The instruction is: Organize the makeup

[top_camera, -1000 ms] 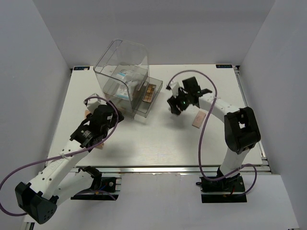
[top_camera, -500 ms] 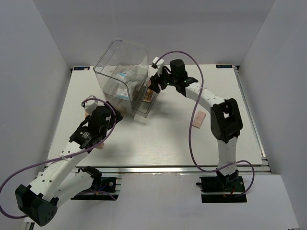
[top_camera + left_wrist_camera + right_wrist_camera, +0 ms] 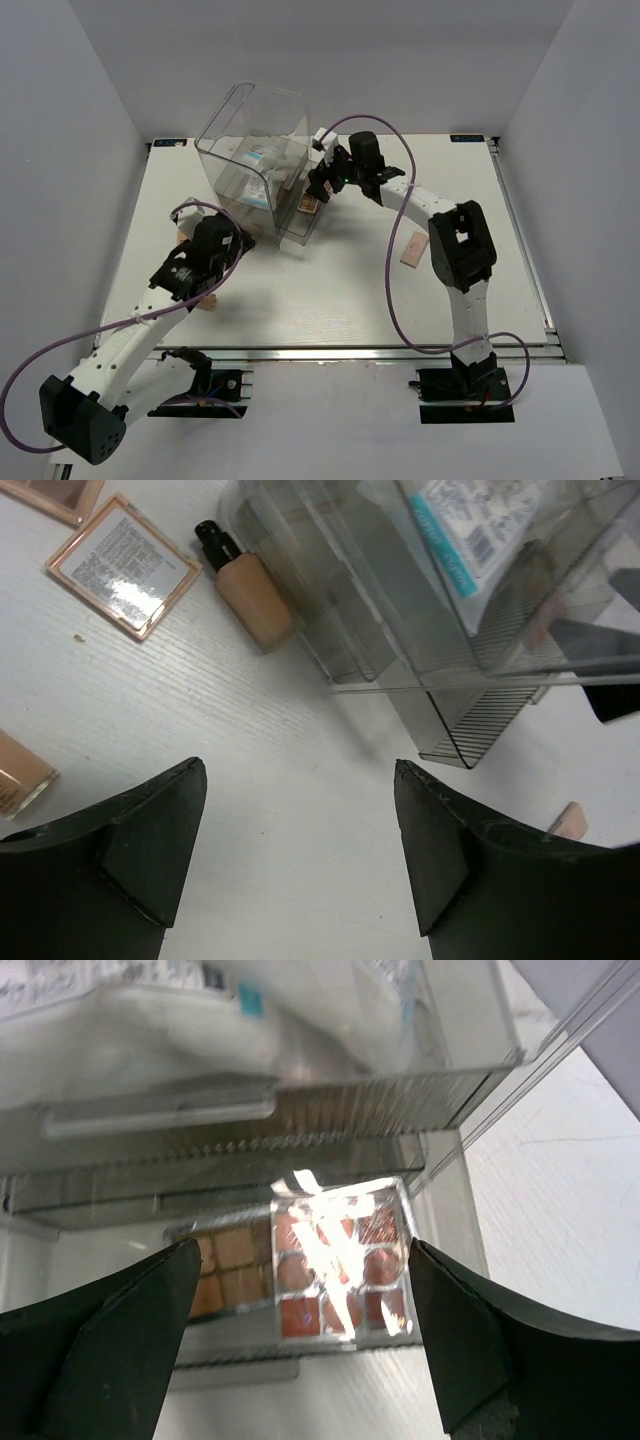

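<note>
Now my right arm has swung left from mid-table to the clear drawer box (image 3: 250, 135). Over its open drawer (image 3: 296, 230) my right claw (image 3: 321, 186) hangs spread, with an eyeshadow palette (image 3: 340, 1260) lying inside, so likely stowed. My left claw (image 3: 300, 780) is spread too, and a foundation bottle (image 3: 252, 598) waits outside.

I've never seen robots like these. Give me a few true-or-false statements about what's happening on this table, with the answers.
1. The right gripper is open above an eyeshadow palette in the drawer of the clear box. True.
2. The left gripper holds a foundation bottle. False: it is open and empty; the bottle lies on the table beside the box.
3. The clear box holds only palettes. False: white-and-blue packets sit in it too.
4. A small pink item lies on the table to the right of the box. True.
</note>
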Controlling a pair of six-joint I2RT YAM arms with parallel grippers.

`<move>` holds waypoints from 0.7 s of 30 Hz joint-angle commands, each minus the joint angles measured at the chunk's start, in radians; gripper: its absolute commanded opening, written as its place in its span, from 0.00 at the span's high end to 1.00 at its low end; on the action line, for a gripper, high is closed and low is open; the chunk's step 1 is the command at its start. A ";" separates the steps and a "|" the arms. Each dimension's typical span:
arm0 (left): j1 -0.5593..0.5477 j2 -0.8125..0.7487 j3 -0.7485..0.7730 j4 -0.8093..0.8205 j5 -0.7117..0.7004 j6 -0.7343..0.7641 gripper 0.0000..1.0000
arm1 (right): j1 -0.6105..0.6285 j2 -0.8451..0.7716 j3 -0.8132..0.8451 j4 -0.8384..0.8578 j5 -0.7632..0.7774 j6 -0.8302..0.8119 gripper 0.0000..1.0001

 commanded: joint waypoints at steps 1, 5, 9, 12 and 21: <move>0.048 0.045 0.043 -0.024 0.050 -0.001 0.16 | 0.003 -0.139 -0.055 0.061 -0.005 -0.051 0.11; 0.166 0.089 0.068 -0.046 0.121 0.072 0.34 | -0.006 -0.321 -0.224 0.171 0.083 -0.118 0.11; 0.321 0.123 0.052 -0.032 0.219 0.155 0.41 | -0.096 -0.420 -0.379 0.207 -0.054 -0.003 0.15; 0.473 0.187 0.036 -0.012 0.330 0.183 0.30 | -0.173 -0.426 -0.336 0.012 -0.214 0.056 0.39; 0.631 0.537 0.147 0.026 0.434 0.046 0.10 | -0.241 -0.553 -0.522 -0.148 -0.140 0.019 0.11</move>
